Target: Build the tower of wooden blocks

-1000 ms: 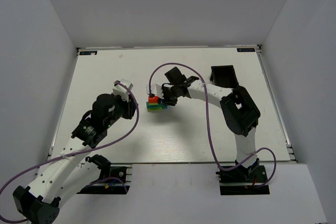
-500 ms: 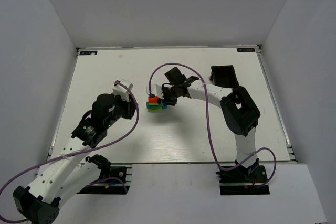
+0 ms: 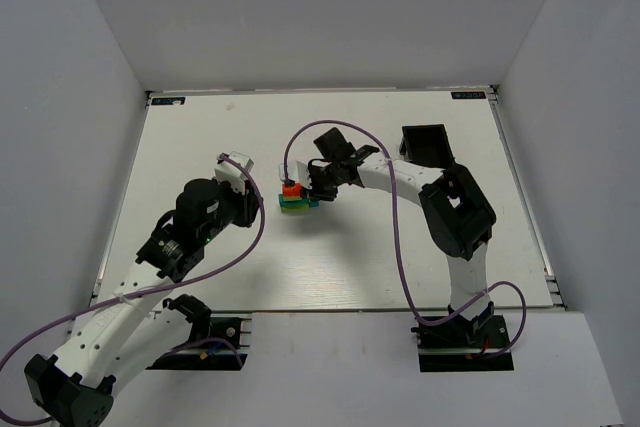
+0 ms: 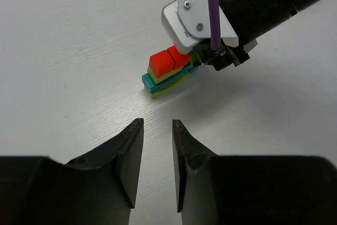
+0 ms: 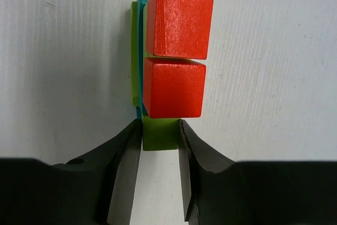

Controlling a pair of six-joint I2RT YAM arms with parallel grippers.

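Right gripper (image 5: pixel 159 124) pinched the tower's (image 4: pixel 166 75) lime bar (image 5: pixel 159 138) under the red cubes (image 5: pixel 174 85). It needed a slow, straight release. Left gripper (image 4: pixel 157 123) was slightly spread, empty.

white table (image 3: pixel 200 117) enclosed by plain pale grey walls (image 3: pixel 320 17).

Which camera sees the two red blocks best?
The right wrist view: both red blocks fill it from above, over the lime-green block the right gripper pinches. Left wrist shows them small, side-on; top external, a speck.
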